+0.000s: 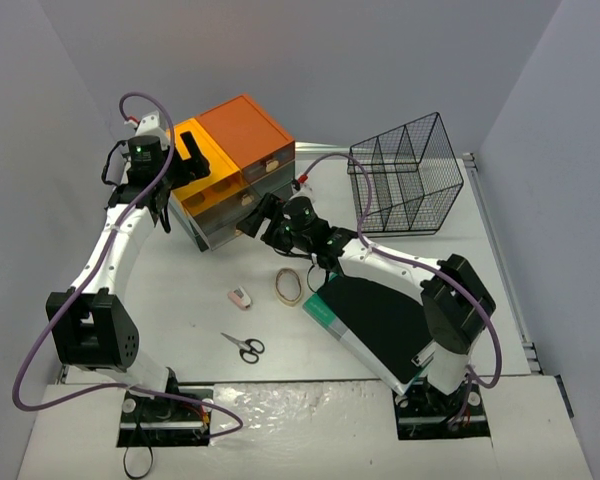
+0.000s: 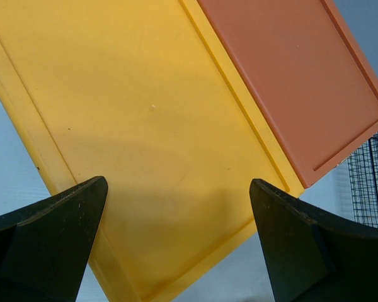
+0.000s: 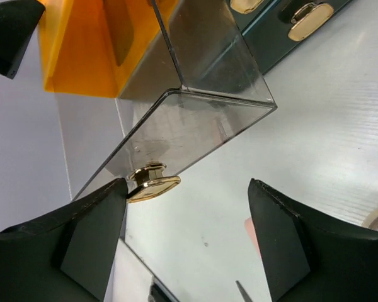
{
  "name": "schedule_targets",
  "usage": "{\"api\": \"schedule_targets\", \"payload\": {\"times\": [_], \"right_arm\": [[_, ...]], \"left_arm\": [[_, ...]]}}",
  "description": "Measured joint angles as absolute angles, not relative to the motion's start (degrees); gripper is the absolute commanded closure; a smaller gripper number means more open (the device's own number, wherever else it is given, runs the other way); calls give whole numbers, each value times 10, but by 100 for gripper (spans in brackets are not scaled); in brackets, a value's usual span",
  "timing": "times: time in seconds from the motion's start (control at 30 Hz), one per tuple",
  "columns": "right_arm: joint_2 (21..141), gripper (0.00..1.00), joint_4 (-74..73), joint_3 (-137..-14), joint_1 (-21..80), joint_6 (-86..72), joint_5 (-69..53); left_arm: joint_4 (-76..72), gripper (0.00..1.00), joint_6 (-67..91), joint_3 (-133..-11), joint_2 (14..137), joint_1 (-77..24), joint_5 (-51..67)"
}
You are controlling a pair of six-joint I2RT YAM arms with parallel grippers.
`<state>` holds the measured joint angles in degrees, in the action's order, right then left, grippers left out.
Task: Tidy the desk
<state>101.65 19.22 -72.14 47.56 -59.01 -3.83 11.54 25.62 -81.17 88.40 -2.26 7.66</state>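
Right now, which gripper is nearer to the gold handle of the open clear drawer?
Right. The right gripper has that handle inside its open jaws. The left gripper hovers over the chest's yellow top, away from it.

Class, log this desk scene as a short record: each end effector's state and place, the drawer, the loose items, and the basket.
left end effector: open, over the yellow top of the drawer chest
right end effector: open, one finger beside the gold knob
clear drawer: partly pulled out of the chest
loose on the desk: scissors, beige band, small pink item, dark notebook
wire basket: right of the chest
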Motion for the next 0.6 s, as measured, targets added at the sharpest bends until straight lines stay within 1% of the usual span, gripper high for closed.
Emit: {"api": "schedule_targets", "payload": {"times": [0.2,0.37,0.6], "right_arm": [[1001,23,171,-722,485,-523,-18],[971,24,122,-723,498,-460,-17],[924,27,78,-711,518,-398,-20]], "left_arm": [[115,3,256,-812,884,-23,77],[115,3,256,-812,884,-23,77],[114,3,256,-812,884,-23,77]]}}
